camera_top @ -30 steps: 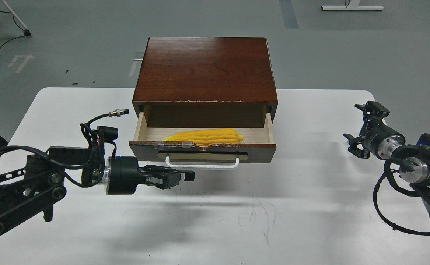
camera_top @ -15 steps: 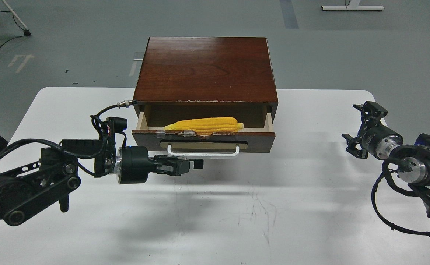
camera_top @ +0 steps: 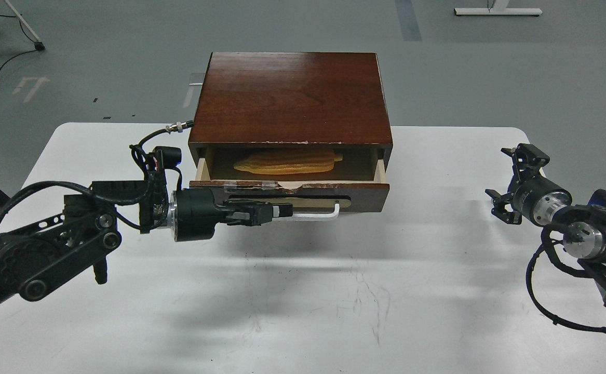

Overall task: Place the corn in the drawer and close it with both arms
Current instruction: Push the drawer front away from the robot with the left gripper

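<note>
The corn (camera_top: 287,161) lies on its side inside the drawer (camera_top: 365,193), in shadow under the cabinet top, tip pointing left. The drawer is only partly open; its dark brown front with taped top edge and white bar handle (camera_top: 323,215) faces me. My left gripper (camera_top: 277,211) lies sideways against the drawer front, over the left half of the handle, its fingers together and holding nothing. My right gripper (camera_top: 510,182) is open and empty, above the table far to the right of the drawer.
The dark wooden cabinet (camera_top: 290,96) stands at the back middle of the white table (camera_top: 334,301). The table's right edge lies under my right arm. Grey floor lies beyond, with a stand's legs at the far left.
My left gripper has moved forward and up against the drawer front, and the drawer has slid part of the way in, taking the corn into shadow. The right arm has barely moved.
</note>
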Robot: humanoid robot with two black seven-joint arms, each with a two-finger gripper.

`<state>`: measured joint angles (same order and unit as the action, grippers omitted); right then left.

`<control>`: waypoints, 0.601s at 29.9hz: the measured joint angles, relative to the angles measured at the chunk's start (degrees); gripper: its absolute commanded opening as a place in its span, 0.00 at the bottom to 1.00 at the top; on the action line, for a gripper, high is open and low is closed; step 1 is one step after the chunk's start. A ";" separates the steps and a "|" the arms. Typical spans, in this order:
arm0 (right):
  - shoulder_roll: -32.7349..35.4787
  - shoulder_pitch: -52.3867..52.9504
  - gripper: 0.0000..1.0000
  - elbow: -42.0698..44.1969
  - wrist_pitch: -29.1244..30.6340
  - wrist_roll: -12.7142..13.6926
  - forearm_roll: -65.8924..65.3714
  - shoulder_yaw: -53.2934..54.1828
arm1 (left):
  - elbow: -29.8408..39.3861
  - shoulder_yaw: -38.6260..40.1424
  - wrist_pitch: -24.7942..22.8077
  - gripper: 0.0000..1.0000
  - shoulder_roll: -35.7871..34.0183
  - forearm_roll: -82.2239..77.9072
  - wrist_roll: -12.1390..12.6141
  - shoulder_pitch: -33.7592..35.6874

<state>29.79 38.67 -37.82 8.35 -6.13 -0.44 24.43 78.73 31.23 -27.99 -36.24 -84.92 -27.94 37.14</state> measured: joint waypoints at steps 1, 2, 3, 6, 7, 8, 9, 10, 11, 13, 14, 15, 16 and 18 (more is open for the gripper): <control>0.00 -0.01 1.00 0.03 0.00 0.00 0.00 0.00 | 0.73 -0.01 0.00 0.00 -0.83 1.18 0.00 0.06; 0.00 -0.04 1.00 0.07 0.00 0.00 0.00 0.00 | 1.43 -0.01 0.00 0.00 -1.50 2.00 0.00 0.12; 0.03 -0.06 1.00 0.10 0.00 -0.02 0.00 0.00 | 2.31 -0.01 0.00 0.00 -2.23 2.72 0.00 0.18; 0.04 -0.11 1.00 0.11 0.00 -0.03 0.00 0.00 | 5.09 -0.25 0.00 0.00 -4.35 3.55 -0.02 0.26; 0.04 -0.13 1.00 0.11 0.00 -0.03 0.00 0.00 | 5.91 -0.49 0.00 0.00 -4.86 3.65 -0.03 0.26; 0.04 -0.13 1.00 0.09 0.00 -0.03 0.00 0.00 | 6.49 -0.64 0.00 0.00 -5.17 3.69 -0.05 0.18; 0.04 -0.13 1.00 0.09 0.00 -0.03 0.00 0.00 | 7.05 -0.82 0.00 0.00 -5.44 3.70 -0.05 -0.04; 0.04 -0.13 1.00 0.07 0.00 -0.03 0.00 0.00 | 7.44 -1.03 0.00 0.00 -5.58 3.70 -0.05 -0.34; 0.03 -0.13 1.00 0.04 0.00 -0.03 0.01 -0.01 | 7.65 -1.16 0.00 0.00 -5.60 3.58 -0.06 -0.58; 0.03 -0.16 1.00 0.03 0.00 -0.03 0.01 -0.06 | 7.68 -1.54 0.00 0.00 -5.43 3.01 -0.07 -1.07; 0.03 -0.17 1.00 0.02 0.00 -0.03 0.01 -0.07 | 7.53 -1.74 0.00 0.00 -5.29 2.81 -0.07 -1.19; 0.02 -0.18 1.00 0.01 0.00 -0.03 0.01 -0.08 | 7.28 -2.02 0.00 0.00 -5.13 2.62 -0.07 -1.26; 0.01 -0.26 1.00 0.01 0.00 -0.03 0.01 -0.08 | 6.88 -2.33 0.00 0.00 -4.99 2.41 -0.07 -1.31; 0.01 -0.39 1.00 0.02 0.00 -0.03 0.01 -0.09 | 5.99 -2.72 0.00 0.00 -4.81 2.17 -0.07 -1.35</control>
<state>29.80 38.28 -37.80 8.35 -6.16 -0.42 24.34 84.72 28.52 -27.99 -41.05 -82.75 -28.00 35.79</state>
